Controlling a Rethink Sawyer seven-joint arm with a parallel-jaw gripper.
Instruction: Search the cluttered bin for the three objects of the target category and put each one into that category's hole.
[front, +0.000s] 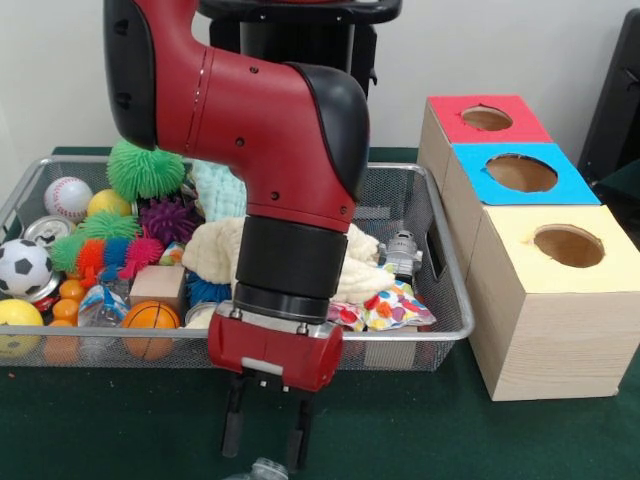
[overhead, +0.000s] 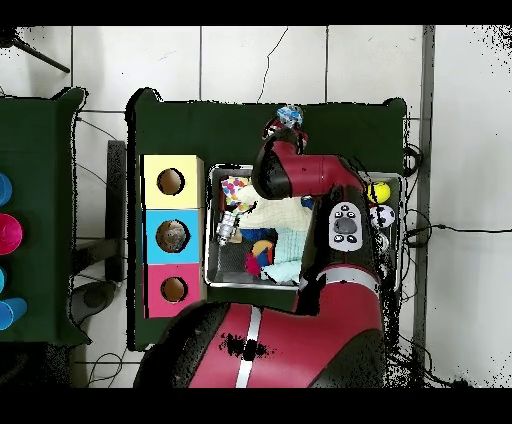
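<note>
At the bottom edge of the front view we see the gripper (front: 268, 438) hanging just over the green table (front: 90, 420), outside the bin (front: 440, 330). Its two dark fingers stand apart, with the cap of a clear bottle (front: 262, 469) showing directly below them; we cannot tell whether they touch it. In the overhead view this bottle (overhead: 289, 115) lies near the top of the frame, beyond the bin's rim.

Behind the gripper, the wire bin fills the middle left of the front view. Along its near wall we find a small basketball (front: 150, 318), a yellow ball (front: 18, 322), a soccer ball (front: 22, 266) and a patterned cloth (front: 395, 308). Farther back lie a wooden block (front: 158, 283), spiky rubber balls (front: 145, 168), a baseball (front: 67, 197), a can (front: 45, 232) and a silver toy (front: 402, 252) standing toward the bin's right end.

At the right, three boxes stand in a row: the yellow-faced box (front: 550, 300) nearest, then the blue-faced box (front: 470, 200) with its hole (front: 521, 173), and the red-faced box (front: 438, 125) farthest.
</note>
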